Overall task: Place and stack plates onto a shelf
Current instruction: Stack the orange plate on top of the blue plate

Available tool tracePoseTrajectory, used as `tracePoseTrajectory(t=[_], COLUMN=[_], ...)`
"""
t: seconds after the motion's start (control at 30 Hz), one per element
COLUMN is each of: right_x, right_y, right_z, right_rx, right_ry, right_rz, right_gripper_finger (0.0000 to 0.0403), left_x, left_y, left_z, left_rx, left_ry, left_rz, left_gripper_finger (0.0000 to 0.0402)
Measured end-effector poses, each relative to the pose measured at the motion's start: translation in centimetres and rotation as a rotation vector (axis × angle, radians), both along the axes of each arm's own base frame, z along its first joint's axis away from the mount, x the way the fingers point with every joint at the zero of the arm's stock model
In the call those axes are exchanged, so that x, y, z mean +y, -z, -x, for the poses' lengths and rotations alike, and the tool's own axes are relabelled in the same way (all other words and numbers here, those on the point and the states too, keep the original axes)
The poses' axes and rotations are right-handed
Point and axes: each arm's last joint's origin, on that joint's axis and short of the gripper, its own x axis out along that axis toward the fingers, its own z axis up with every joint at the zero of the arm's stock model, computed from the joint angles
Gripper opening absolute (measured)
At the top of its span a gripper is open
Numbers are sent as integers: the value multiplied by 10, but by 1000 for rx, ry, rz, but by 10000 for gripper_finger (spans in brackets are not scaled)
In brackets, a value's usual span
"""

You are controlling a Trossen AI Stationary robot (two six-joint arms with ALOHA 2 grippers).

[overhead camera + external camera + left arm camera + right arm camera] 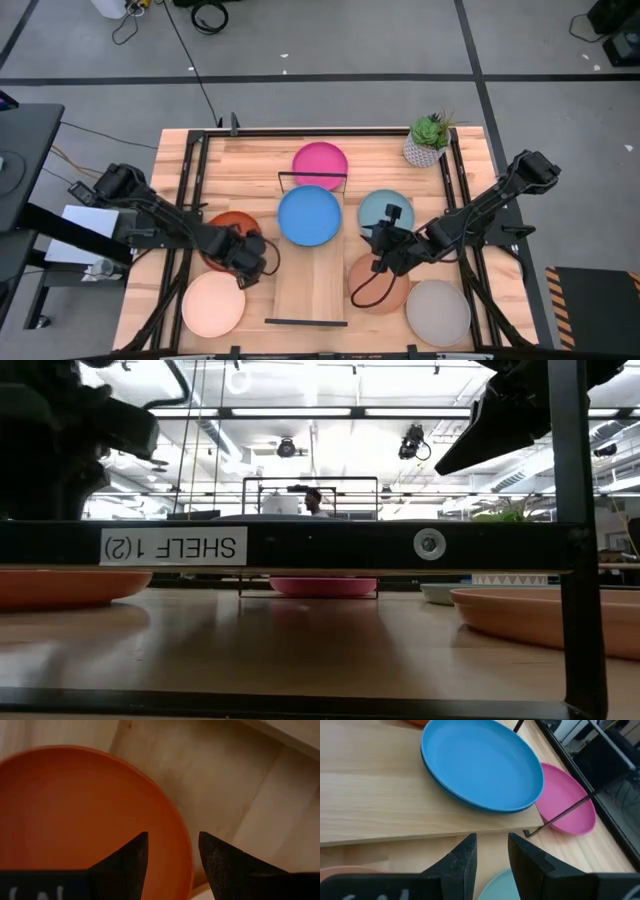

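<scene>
Shelf [312,275]: 1 pc, long light-wood board w/ thin black rails at both short ends. Long axis runs from the table's near edge toward its far edge, between the two grippers. Label on the near rail, seen in low view, reads "SHELF 1(2)".

Plates: 7 counted in high view, all round, flat, matte, lying face up.
- blue plate [309,215]: on shelf's far end, just ahead of the right gripper.
- magenta plate [320,165]: on the table just past the shelf's far rail, beyond the blue one.
- light blue plate [378,208]: on the table next to the right gripper, partly under it.
- orange-red plate [222,228]: under the left gripper, beside the shelf.
- cream-pink plate [213,305]: nearer the table's front edge than the left gripper.
- terracotta-peach plate [385,290]: just in front of the right gripper.
- grey plate [438,312]: beside the terracotta-peach, touching or nearly so.

Left gripper [172,850]: fingers parted, straddling the orange-red plate's rim; contact not clear.

Right gripper [492,851]: narrow gap betw. fingers, holding nothing, over the light blue plate's edge.

Potted plant [428,140]: 1 pc, white pot, far right corner.
</scene>
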Motion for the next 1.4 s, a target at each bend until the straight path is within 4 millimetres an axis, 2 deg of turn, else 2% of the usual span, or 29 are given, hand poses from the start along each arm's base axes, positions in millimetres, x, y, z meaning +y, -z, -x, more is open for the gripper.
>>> tracePoseTrajectory(t=[0.2, 0.4, 0.5, 0.6, 0.67, 0.77, 0.9, 1.03, 1.13, 1.27, 1.4], right_x=[-2, -1, 0, 0, 0, 0, 0, 0, 1, 1, 2], right_y=[-3, -6, -6, -6, -6, -6, -6, -7, -7, -8, -9], right_z=[-5, -8, -8, -8, -8, -8, -8, -9, -9, -10, -11], right_rx=[-24, -49, -50, -50, -52, -55, -55, -64, -71, -87, -100], right_ry=[-18, -39, -45, -45, -43, -39, -42, -42, -42, -42, -45], right_rz=[18, 8, 9, 9, 6, 0, -10, -14, -17, -26, -29], right_gripper_finger=[116, 116, 116, 116, 116, 116, 116, 116, 116, 116, 116], left_x=[-17, -26, -28, -28, -26, -27, -31, -32, -35, -33, -23], left_y=[8, 31, 37, 34, 27, 6, -34, -72, -86, -90, -93], left_z=[3, 3, 3, 3, 4, 3, -1, -6, -16, -36, -52], left_rx=[-18, 69, 92, 104, 112, 118, 83, 37, -65, -191, -208], left_ry=[14, 56, 94, 117, 131, 131, 113, 100, 224, 461, 716], left_rz=[-40, -101, -121, -135, -160, -152, -118, -183, -218, -338, -513], left_gripper_finger=[181, 176, 134, 44, 18, 17, 15, 14, 14, 14, 14])
